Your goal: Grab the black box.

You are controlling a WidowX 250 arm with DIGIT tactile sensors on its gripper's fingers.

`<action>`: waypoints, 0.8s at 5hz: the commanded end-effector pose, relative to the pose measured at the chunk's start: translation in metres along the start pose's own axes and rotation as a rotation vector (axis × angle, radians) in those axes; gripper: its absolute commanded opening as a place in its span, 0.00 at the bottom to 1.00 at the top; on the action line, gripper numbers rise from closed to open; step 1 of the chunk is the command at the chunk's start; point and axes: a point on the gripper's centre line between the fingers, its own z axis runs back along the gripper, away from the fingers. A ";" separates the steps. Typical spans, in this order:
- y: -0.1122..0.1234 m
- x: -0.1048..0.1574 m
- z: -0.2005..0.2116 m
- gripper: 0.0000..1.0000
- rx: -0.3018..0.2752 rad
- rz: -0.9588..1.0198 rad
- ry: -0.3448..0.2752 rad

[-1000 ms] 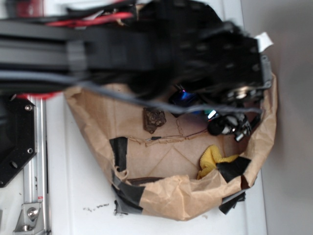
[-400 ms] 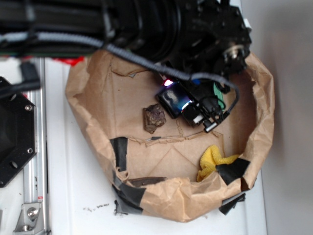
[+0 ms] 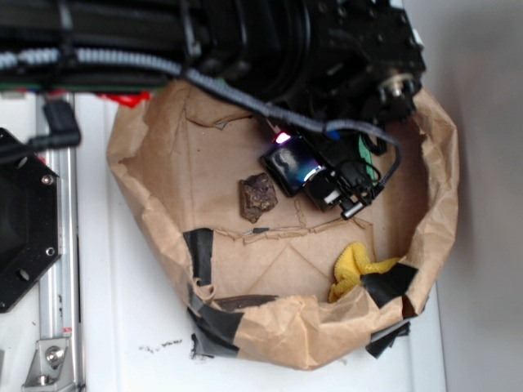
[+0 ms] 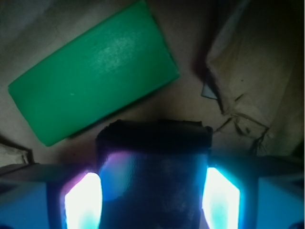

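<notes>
The black box [image 3: 290,166] is a small glossy block with pink and blue highlights. It lies on the brown paper inside the bag, just right of the brown rock-like lump [image 3: 258,197]. My gripper [image 3: 294,167] comes down from the top of the exterior view and straddles the box. In the wrist view the black box [image 4: 152,176] fills the gap of my gripper [image 4: 152,191]. The glowing pads [image 4: 83,200] sit against both of its sides. The flat green block [image 4: 93,71] lies just beyond the box, and a corner of it shows in the exterior view [image 3: 364,151].
The brown paper bag [image 3: 278,322] forms a raised rim around everything, with black tape patches [image 3: 198,253] on it. A yellow object [image 3: 353,269] lies at the bag's lower right. A metal rail [image 3: 57,245] and a black plate [image 3: 24,237] stand at the left.
One second ago the arm was blurred and lower, with the gripper to the right of the box. It has moved onto the box. Since 0.4 s ago hardly anything has shifted.
</notes>
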 end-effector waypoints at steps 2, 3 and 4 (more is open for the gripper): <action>0.035 -0.055 0.127 0.00 -0.122 -0.161 -0.317; 0.039 -0.054 0.141 0.00 -0.108 -0.168 -0.294; 0.039 -0.054 0.141 1.00 -0.108 -0.168 -0.294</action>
